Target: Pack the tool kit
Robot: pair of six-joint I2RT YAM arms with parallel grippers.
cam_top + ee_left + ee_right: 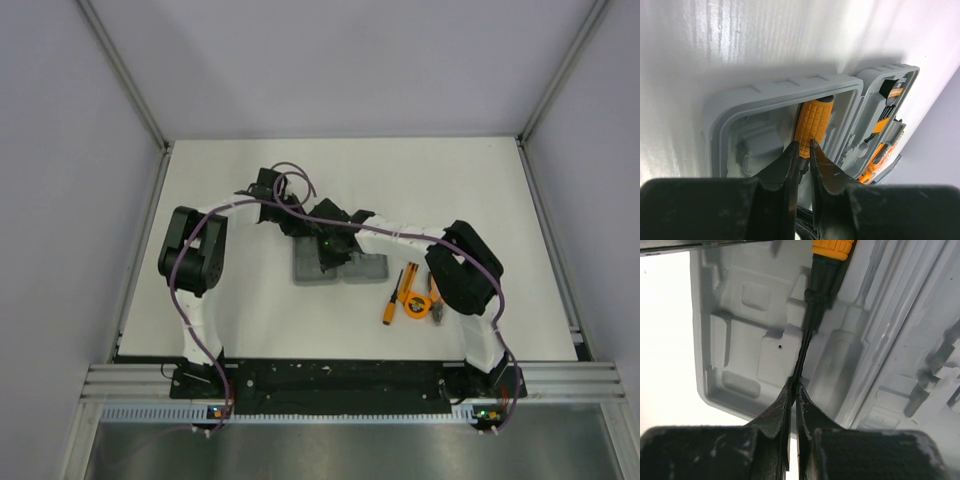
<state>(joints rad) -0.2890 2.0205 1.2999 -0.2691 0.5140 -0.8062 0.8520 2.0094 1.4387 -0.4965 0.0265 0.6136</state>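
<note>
The grey case (308, 270) lies open in the middle of the table. An orange-handled screwdriver (812, 120) lies in a slot of its left tray (765, 91). My right gripper (794, 385) is shut on the screwdriver's thin black shaft (805, 347), low over the tray (750, 340). My left gripper (803, 146) has its jaws almost together right at the near end of the orange handle. I cannot tell whether it touches the handle. In the top view both grippers (318, 222) (330, 250) meet over the case. The other half (885, 122) holds orange-and-black tools.
Loose tools lie on the table right of the case: an orange screwdriver (391, 305), a round tape measure (414, 300) and pliers (436, 305), close under the right arm's elbow. Grey walls stand close around the white table (250, 300).
</note>
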